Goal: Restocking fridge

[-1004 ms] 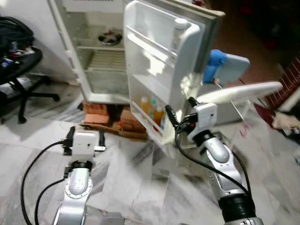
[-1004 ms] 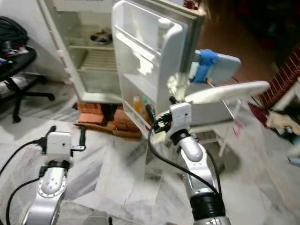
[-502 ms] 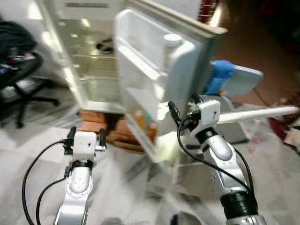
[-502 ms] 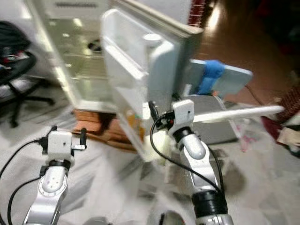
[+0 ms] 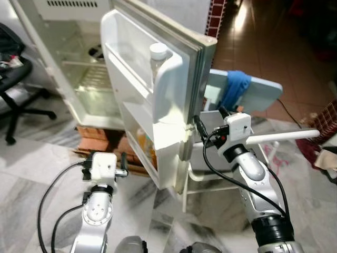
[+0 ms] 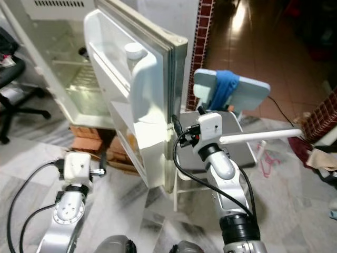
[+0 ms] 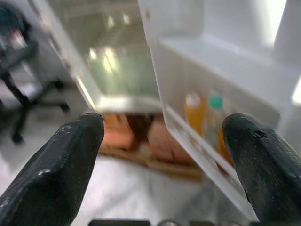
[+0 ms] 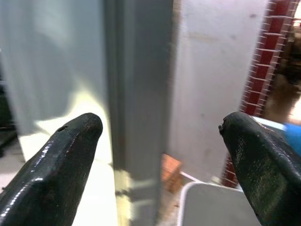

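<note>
robot stands at the open white fridge door, both grippers holding nothing

the right gripper (image 5: 209,119) is spread wide, its fingers both just right of the grey edge of the white fridge door (image 5: 174,89), not pinching it. the left gripper (image 5: 103,158) is spread wide too, empty, low in front of the door shelves. past its fingertips sit orange drink bottles (image 7: 194,113) in the bottom door shelf; a white plastic jug (image 5: 158,55) stands in the top one. the door could swing and knock the right arm, or the fingers could slip off the smooth edge. the fridge rests on red bricks (image 5: 89,134) on a grey marble floor (image 5: 31,174); a black office chair (image 5: 13,100) is far off beside the left arm.
</note>
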